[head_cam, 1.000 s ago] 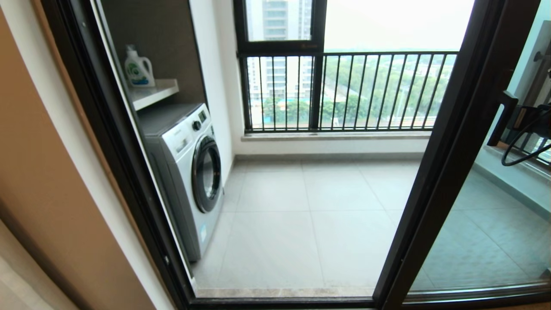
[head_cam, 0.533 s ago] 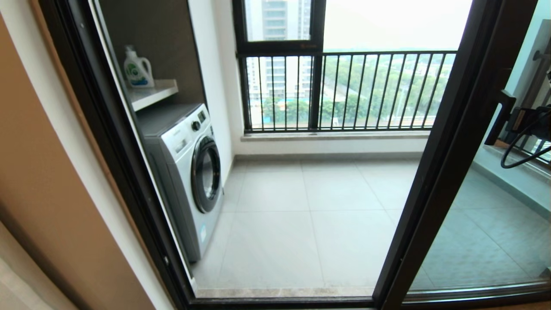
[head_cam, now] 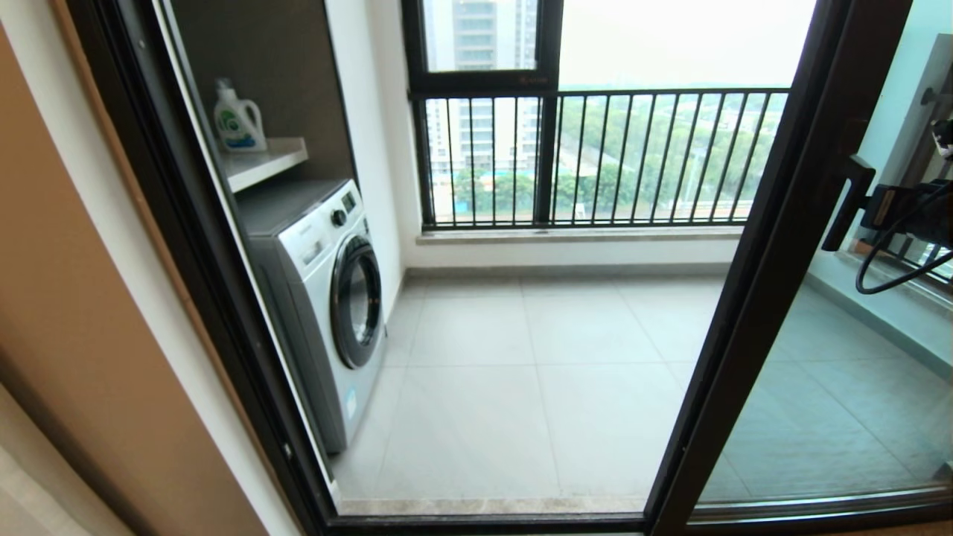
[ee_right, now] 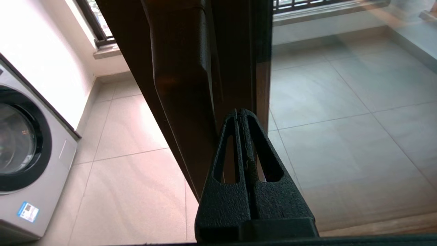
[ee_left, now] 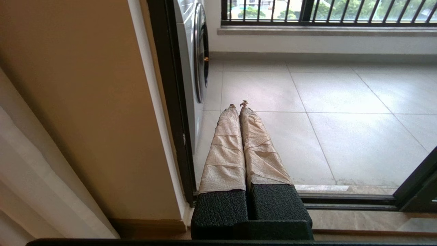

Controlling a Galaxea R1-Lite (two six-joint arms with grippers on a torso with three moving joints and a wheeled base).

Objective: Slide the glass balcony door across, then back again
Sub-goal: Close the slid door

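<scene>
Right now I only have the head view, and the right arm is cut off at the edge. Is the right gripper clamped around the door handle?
Observer: No. In the right wrist view the right gripper is shut with nothing between its fingers; its tips sit in front of the stile of the glass balcony door.
Operator: Where's the handle, then?
Observer: The handle runs just beside the tips, on the washing machine side. I cannot confirm contact.
Operator: And the left arm? I can't see it at all.
Observer: The left gripper is shut too, held low near the fixed frame, pointing out over the balcony floor.
</scene>
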